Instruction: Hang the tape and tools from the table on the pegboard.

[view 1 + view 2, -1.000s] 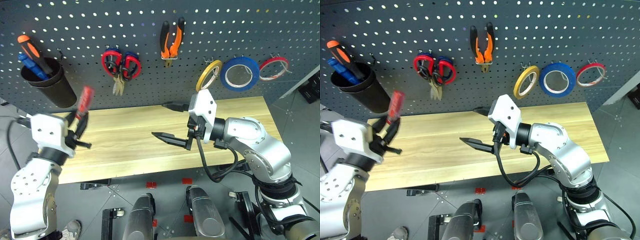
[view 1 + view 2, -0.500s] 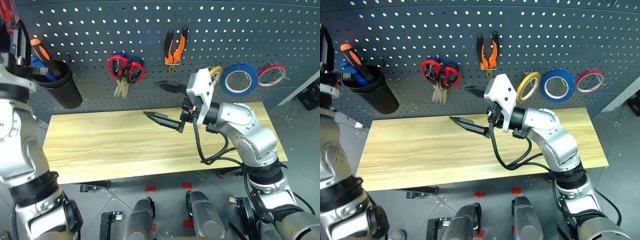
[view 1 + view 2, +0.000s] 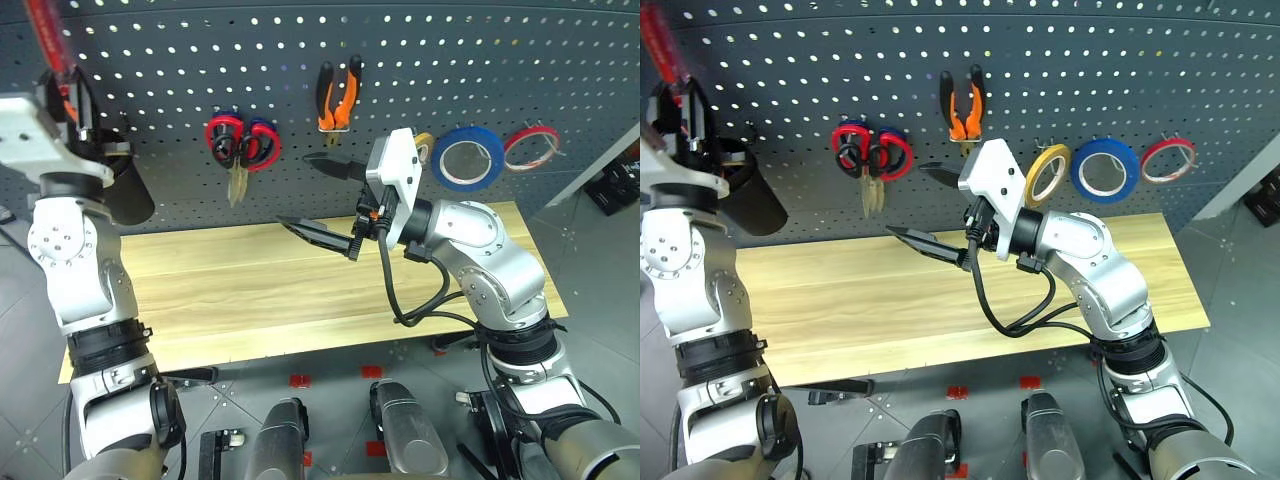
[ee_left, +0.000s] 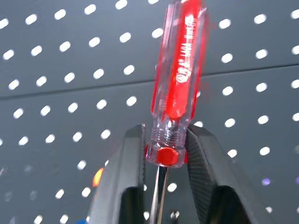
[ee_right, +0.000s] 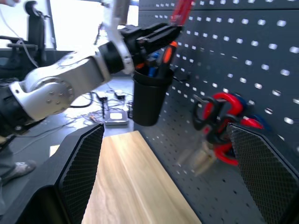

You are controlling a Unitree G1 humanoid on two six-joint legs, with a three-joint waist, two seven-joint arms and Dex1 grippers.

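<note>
Since a second ago the left gripper [image 4: 163, 154] has risen higher above the table [image 3: 250, 290], jaws clamped on the red-handled screwdriver [image 4: 180, 79]; nearer centre, the right gripper [image 3: 325, 200] hangs wide open, empty. Last step, I judge: tape [image 3: 467, 158] and pliers [image 3: 337, 95] already hang on the pegboard [image 3: 500, 60]; next, lower the screwdriver into the black cup [image 3: 752, 200] at far left.

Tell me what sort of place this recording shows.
Probably a workshop or a lab tool station: a dark pegboard hung with pliers, scissors and tape rings, above a bare wooden table.
</note>
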